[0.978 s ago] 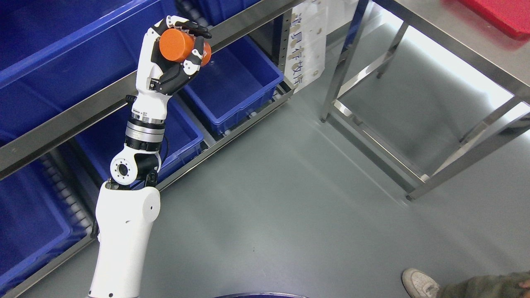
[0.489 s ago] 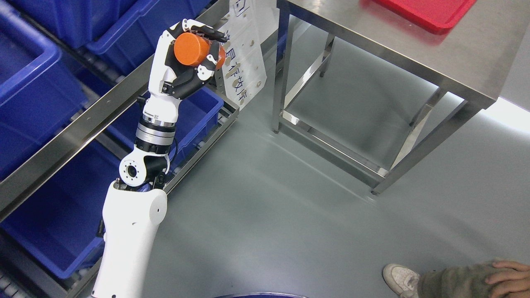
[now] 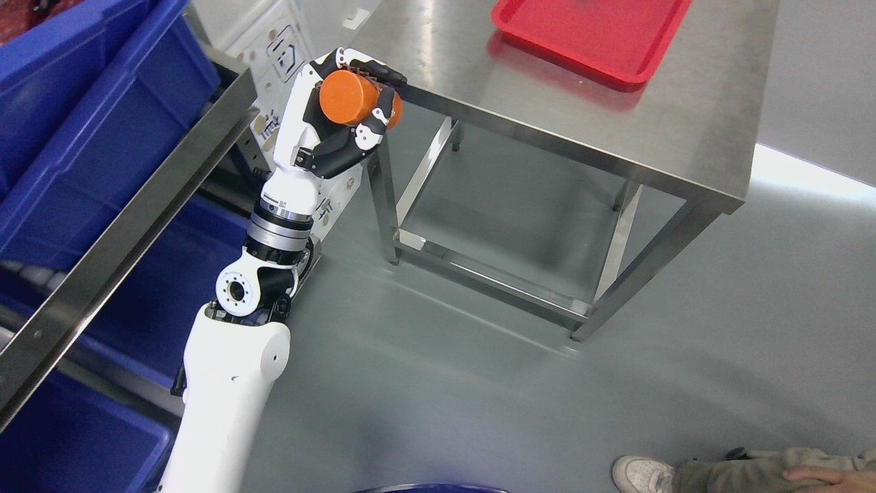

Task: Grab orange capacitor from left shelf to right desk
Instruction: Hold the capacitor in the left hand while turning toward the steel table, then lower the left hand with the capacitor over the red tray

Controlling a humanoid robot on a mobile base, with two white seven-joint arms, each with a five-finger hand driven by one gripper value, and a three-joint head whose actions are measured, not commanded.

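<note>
The steel desk fills my one o'clock, red tray at its far end; my left hand grips the orange capacitor at eleven, beside the desk's near corner; I'd carry it well inboard before lowering.

The brushed stainless-steel surface shines softly beneath a glossy red plastic tray, the smooth matt orange capacitor sits in glossy white-and-black plastic fingers, beside dull blue plastic bins, a satin metal shelf rail.
</note>
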